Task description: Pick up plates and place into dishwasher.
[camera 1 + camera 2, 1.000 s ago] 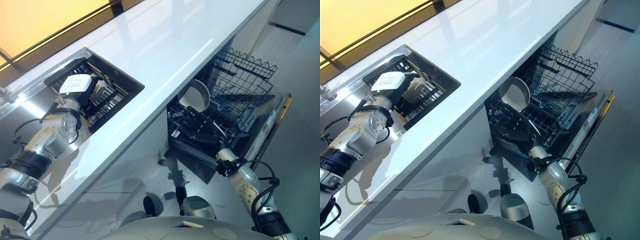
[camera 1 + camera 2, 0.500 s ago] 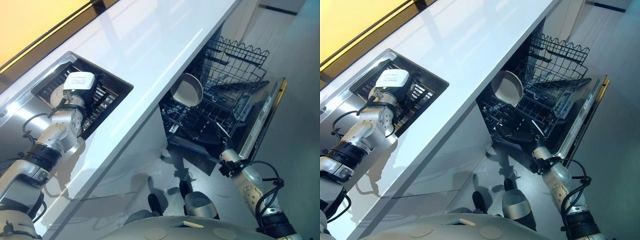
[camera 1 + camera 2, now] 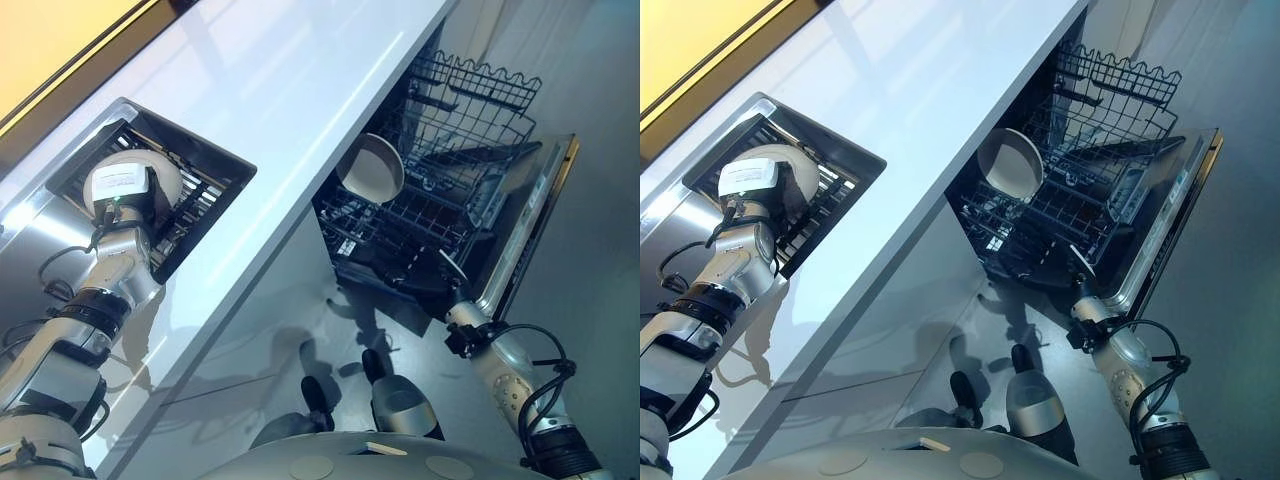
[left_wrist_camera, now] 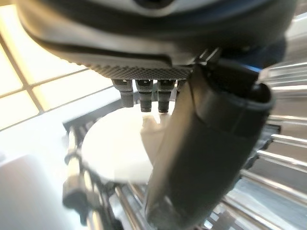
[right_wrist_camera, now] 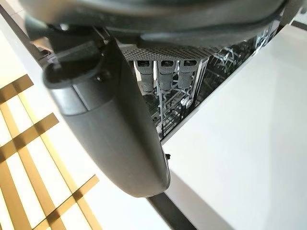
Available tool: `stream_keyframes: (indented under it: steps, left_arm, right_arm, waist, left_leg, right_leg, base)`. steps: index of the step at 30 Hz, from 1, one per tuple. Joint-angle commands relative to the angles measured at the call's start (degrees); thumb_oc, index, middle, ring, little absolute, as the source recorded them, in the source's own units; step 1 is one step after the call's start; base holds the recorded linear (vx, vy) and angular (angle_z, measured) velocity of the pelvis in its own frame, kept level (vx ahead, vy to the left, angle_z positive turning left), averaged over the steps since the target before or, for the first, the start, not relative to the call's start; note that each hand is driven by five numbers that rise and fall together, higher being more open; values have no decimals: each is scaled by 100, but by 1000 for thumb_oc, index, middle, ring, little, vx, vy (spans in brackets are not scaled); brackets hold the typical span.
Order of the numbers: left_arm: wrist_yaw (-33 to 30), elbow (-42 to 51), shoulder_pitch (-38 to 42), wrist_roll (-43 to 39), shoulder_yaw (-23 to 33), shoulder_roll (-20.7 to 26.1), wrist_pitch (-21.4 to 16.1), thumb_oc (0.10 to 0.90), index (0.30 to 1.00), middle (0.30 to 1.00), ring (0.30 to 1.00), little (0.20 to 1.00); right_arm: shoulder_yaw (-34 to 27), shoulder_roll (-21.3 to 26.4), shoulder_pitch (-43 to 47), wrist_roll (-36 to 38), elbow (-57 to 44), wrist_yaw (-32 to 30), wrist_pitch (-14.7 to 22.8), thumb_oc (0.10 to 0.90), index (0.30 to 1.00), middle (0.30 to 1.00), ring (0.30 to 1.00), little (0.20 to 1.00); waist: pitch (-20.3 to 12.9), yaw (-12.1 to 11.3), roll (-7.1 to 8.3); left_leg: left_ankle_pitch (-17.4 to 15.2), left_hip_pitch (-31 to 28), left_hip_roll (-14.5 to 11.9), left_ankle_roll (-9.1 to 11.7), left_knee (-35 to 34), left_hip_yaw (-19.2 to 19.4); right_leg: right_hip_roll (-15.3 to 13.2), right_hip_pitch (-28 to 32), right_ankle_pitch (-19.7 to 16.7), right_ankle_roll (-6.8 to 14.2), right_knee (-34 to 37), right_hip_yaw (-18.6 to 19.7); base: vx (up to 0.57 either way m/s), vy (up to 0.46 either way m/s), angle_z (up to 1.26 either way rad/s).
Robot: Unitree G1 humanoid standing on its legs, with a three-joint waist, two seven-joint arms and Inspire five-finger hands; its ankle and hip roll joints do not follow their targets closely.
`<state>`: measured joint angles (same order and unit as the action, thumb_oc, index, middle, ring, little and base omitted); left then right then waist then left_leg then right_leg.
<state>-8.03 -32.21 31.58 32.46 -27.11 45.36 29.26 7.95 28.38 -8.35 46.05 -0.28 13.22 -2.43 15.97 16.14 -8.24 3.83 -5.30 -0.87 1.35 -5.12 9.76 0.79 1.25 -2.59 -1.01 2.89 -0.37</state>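
One white plate [image 4: 117, 153] just beyond left hand [image 4: 211, 143]

White plate [image 3: 150, 175] lying flat in sink rack, pale bowl [image 3: 371, 167] tilted in open dishwasher [image 3: 455, 190]

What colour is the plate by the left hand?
White; the plate shows best in the left wrist view.

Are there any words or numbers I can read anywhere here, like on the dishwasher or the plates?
No text can be read anywhere.
Dishwasher door: its top edge has small pale marks on the control strip, too small to read.
Plate in the sink rack, by the left hand: plain white, no print.
Bowl in the dishwasher rack: plain.
Counter: blank.
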Motion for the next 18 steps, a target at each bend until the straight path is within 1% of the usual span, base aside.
stream_keyframes:
  steps: [1, 2, 4, 5, 7, 8, 10, 11, 12, 13, 14, 15, 16, 18]
  left_arm:
    - [-468, -641, 434, -194, 614, 440, 602, 800, 900, 900, 900, 900]
    - [-498, -673, 430, -124, 647, 440, 583, 800, 900, 900, 900, 900]
    - [-801, -751, 455, -274, 679, 451, 555, 800, 900, 900, 900, 900]
    - [-1101, -751, 467, -439, 697, 469, 476, 800, 900, 900, 900, 900]
    - [-1479, -749, 479, -644, 793, 485, 407, 800, 900, 900, 900, 900]
    - [-1864, -720, 464, -1038, 874, 508, 362, 800, 900, 900, 900, 900]
    - [-2487, -700, 445, -1538, 1047, 498, 265, 800, 900, 900, 900, 900]
    - [-2985, -693, 445, -2060, 1169, 488, 93, 800, 900, 900, 900, 900]
    - [-3222, -695, 445, -2301, 1226, 482, 13, 800, 900, 900, 900, 900]
    - [-3624, -773, 490, -2524, 1452, 428, -239, 800, 900, 900, 900, 900]
    - [-3914, -799, 526, -2649, 1571, 404, -397, 800, 900, 900, 900, 900]
    - [-4215, -818, 595, -2660, 1680, 398, -536, 800, 900, 900, 900, 900]
    - [-4490, -820, 701, -2668, 1676, 421, -626, 800, 900, 900, 900, 900]
    - [-4726, -824, 848, -2506, 1687, 446, -663, 800, 900, 900, 900, 900]
  right_arm:
    - [-203, -43, 327, 103, -824, 322, 345, 800, 900, 900, 900, 900]
    - [-204, -41, 334, 96, -828, 320, 336, 800, 900, 900, 900, 900]
    - [-188, -24, 368, 91, -830, 297, 318, 800, 900, 900, 900, 900]
    - [-173, -3, 394, 122, -842, 275, 313, 800, 900, 900, 900, 900]
    - [-160, 15, 419, 140, -831, 289, 332, 800, 900, 900, 900, 900]
    - [-156, 20, 440, 154, -816, 314, 334, 800, 900, 900, 900, 900]
    - [-128, 26, 478, 174, -814, 307, 375, 800, 900, 900, 900, 900]
    - [-104, 30, 487, 200, -807, 317, 433, 800, 900, 900, 900, 900]
    - [-94, 34, 491, 216, -804, 322, 454, 800, 900, 900, 900, 900]
    - [-40, -16, 502, 219, -786, 318, 533, 800, 900, 900, 900, 900]
    - [-5, -54, 514, 205, -774, 324, 568, 800, 900, 900, 900, 900]
    - [35, -87, 550, 191, -782, 325, 580, 800, 900, 900, 900, 900]
    - [76, -98, 603, 228, -802, 301, 598, 800, 900, 900, 900, 900]
    - [114, -138, 666, 242, -820, 291, 624, 800, 900, 900, 900, 900]
  waist:
    - [-141, -31, 305]
    - [-119, -42, 319]
    - [-62, -62, 371]
    - [-28, -75, 400]
    - [37, -97, 447]
    - [88, -117, 485]
    - [172, -160, 546]
    - [220, -178, 579]
    - [241, -182, 593]
    - [294, -211, 640]
    - [329, -223, 677]
    - [375, -234, 723]
    - [424, -247, 767]
    - [493, -263, 821]
  left_leg:
    - [-699, 262, 527, -218, 561, 64]
    - [-703, 292, 528, -220, 585, 53]
    - [-710, 357, 523, -224, 632, 39]
    - [-721, 408, 522, -229, 676, 28]
    - [-731, 492, 512, -235, 736, 24]
    - [-732, 555, 504, -235, 778, 20]
    - [-737, 653, 504, -246, 824, 11]
    - [-734, 698, 499, -251, 836, 7]
    - [-734, 716, 497, -256, 843, 5]
    - [-721, 797, 490, -255, 866, 6]
    - [-715, 844, 484, -256, 878, 14]
    - [-708, 911, 478, -261, 896, 32]
    - [-700, 992, 471, -265, 918, 47]
    - [-687, 1109, 465, -272, 952, 71]
  right_leg:
    - [-75, -341, 702, 569, -833, 21]
    - [-80, -364, 707, 566, -852, 17]
    - [-89, -415, 699, 564, -869, 18]
    - [-95, -454, 693, 561, -880, 25]
    - [-90, -521, 681, 552, -891, 44]
    - [-88, -570, 660, 554, -892, 65]
    - [-77, -641, 630, 555, -884, 86]
    - [-69, -683, 615, 555, -881, 98]
    - [-65, -702, 610, 554, -884, 103]
    - [-59, -764, 588, 563, -887, 118]
    - [-55, -807, 568, 572, -887, 128]
    - [-52, -874, 543, 579, -890, 148]
    - [-47, -963, 510, 583, -901, 174]
    - [-38, -1090, 460, 596, -919, 222]
  base:
    - [-9, 64, 1]
    - [-7, 48, 0]
    - [-18, 42, 1]
    - [-40, 36, 1]
    - [-60, 28, 0]
    - [-62, 25, -1]
    - [-79, 11, -2]
    - [-77, -7, 0]
    - [-78, -28, 0]
    - [-66, -34, 1]
    - [-85, -44, -1]
    - [-100, -45, -1]
    - [-129, -49, -4]
    - [-117, -40, -3]
